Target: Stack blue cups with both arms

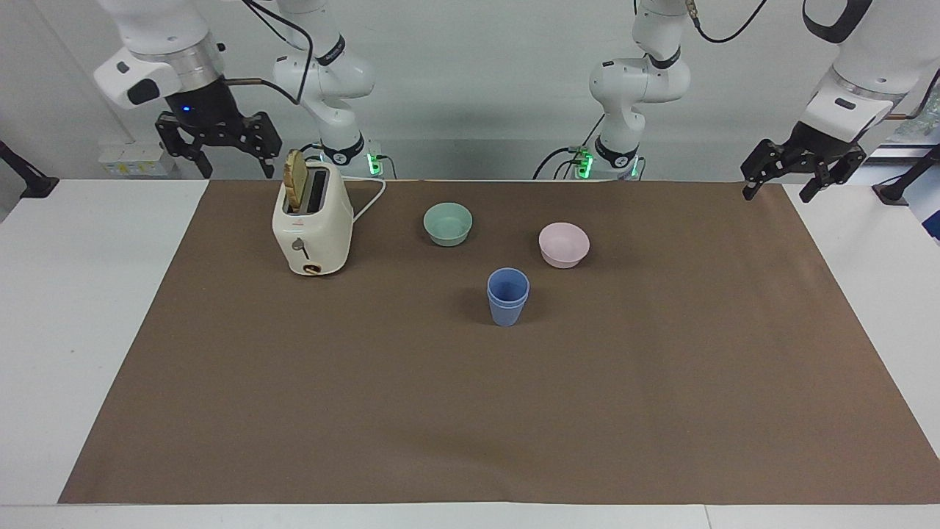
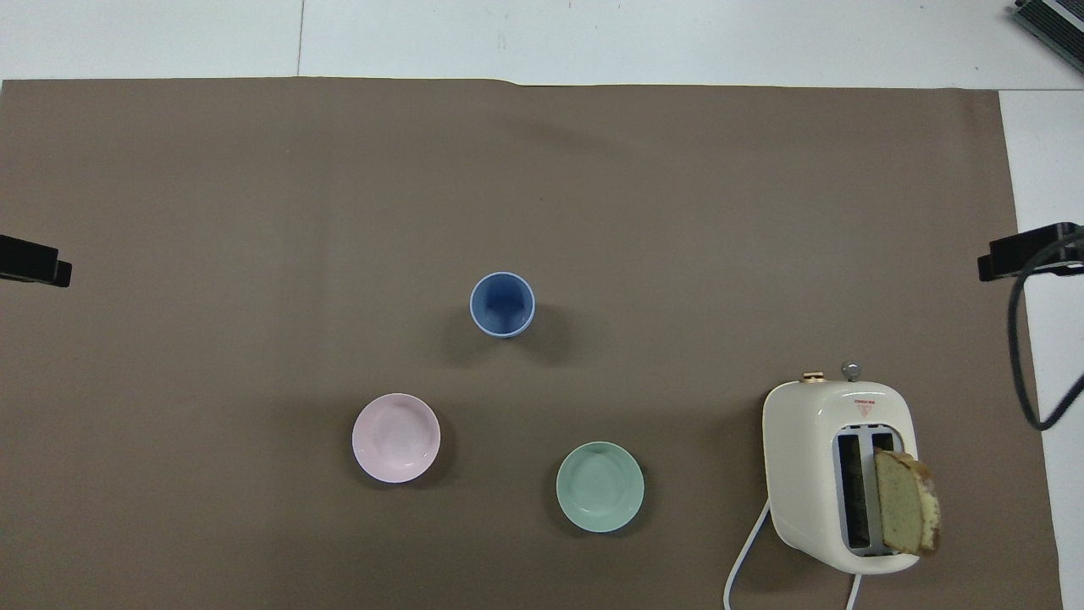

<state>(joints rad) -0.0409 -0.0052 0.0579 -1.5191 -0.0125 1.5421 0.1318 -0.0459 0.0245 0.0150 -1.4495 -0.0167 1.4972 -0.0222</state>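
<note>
The two blue cups (image 1: 507, 296) stand nested, one inside the other, upright in the middle of the brown mat; they also show in the overhead view (image 2: 502, 305). My right gripper (image 1: 231, 162) hangs open and empty in the air over the mat's corner beside the toaster, at the right arm's end. Only its tip shows in the overhead view (image 2: 1029, 252). My left gripper (image 1: 777, 192) waits open and empty over the mat's corner at the left arm's end, and its tip shows in the overhead view (image 2: 34, 261).
A cream toaster (image 1: 312, 228) with a slice of bread in one slot stands toward the right arm's end. A mint-green bowl (image 1: 448, 223) and a pink bowl (image 1: 563, 245) sit nearer to the robots than the cups.
</note>
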